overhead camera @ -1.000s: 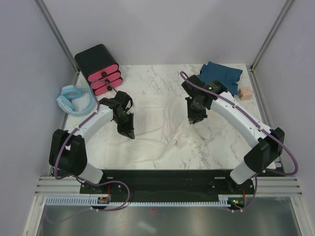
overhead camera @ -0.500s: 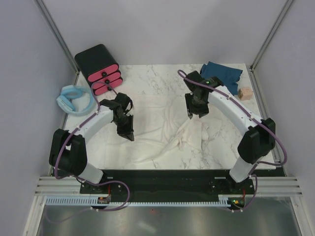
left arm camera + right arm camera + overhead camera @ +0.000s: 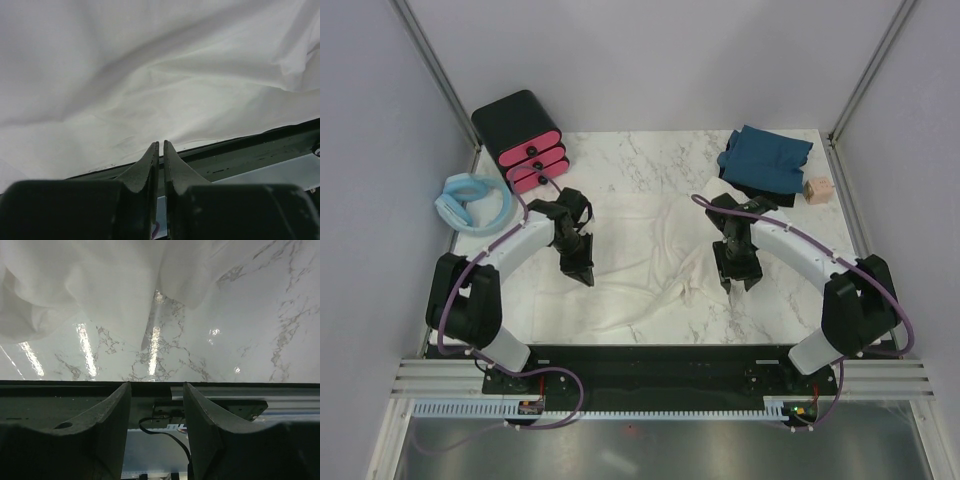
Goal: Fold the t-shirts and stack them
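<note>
Marble tabletop [image 3: 650, 160] under plain grey walls, fold in progress on the cream-white shirt [image 3: 640, 250].
Lying rumpled across the middle, not yet squared. Dark teal shirt [image 3: 765, 160] parked at the far right corner, probably awaiting the stack. Left gripper [image 3: 160, 145] pressed together at the near hem, any pinched cloth impossible to confirm. Right gripper [image 3: 156, 390] spread apart over bare marble beside the right edge, seemingly lining up a grab.

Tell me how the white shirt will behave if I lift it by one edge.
Probably floppy: the white shirt lies in soft wrinkles and folds, so it should drape and sag from a single grip. It looks thin and likely light. On the glossy marble table it may slide and drag rather than stay put.
</note>
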Robot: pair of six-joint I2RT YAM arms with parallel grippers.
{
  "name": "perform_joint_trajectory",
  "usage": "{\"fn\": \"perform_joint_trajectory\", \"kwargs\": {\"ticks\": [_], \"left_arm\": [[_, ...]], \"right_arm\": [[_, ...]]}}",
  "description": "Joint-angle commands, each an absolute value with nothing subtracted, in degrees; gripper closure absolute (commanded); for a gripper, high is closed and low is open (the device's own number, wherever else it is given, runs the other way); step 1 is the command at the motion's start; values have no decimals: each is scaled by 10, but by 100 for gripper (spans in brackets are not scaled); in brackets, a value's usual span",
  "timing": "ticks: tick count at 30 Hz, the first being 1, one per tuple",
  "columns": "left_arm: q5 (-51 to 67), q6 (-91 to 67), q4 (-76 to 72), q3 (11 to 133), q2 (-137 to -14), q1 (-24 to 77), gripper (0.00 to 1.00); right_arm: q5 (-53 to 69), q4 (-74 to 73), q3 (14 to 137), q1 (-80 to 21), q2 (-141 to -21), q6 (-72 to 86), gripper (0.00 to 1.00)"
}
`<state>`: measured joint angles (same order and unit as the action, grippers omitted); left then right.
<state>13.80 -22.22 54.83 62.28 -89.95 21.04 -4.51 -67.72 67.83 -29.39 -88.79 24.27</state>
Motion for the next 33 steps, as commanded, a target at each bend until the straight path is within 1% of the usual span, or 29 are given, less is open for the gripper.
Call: {"fn": "perform_joint_trajectory", "kwargs": {"ticks": [1, 4, 8, 12, 22, 23, 26, 27, 28, 29, 30, 31, 33], "left_arm": [[149, -221, 541, 635, -897, 213, 86], [149, -220, 541, 628, -896, 213, 86], [147, -221, 542, 627, -896, 213, 87], [147, -222, 544, 630, -896, 213, 86], [142, -223, 548, 636, -897, 213, 87], [142, -223, 549, 636, -897, 213, 87], [142, -225, 549, 636, -897, 213, 87], [142, -226, 548, 635, -897, 212, 87], [141, -227, 548, 635, -897, 213, 87], [141, -227, 547, 634, -898, 212, 87], [142, -227, 546, 634, -899, 213, 87], [142, -228, 546, 632, -900, 212, 87], [142, -226, 543, 631, -901, 213, 87]], "right_arm": [[-13, -619, 625, -296, -882, 255, 46], [15, -590, 592, -297, -886, 256, 46], [23, -562, 569, -306, -893, 262, 46], [31, -525, 559, -306, -903, 265, 45], [25, -496, 546, -307, -954, 257, 46], [24, -495, 547, -307, -953, 255, 49], [25, -498, 552, -307, -946, 252, 65], [25, -502, 554, -308, -941, 252, 74], [23, -504, 556, -307, -931, 251, 79], [20, -511, 558, -307, -925, 251, 91], [19, -515, 560, -306, -918, 250, 98], [20, -522, 566, -307, -906, 248, 100], [17, -555, 577, -307, -896, 243, 100]]}}
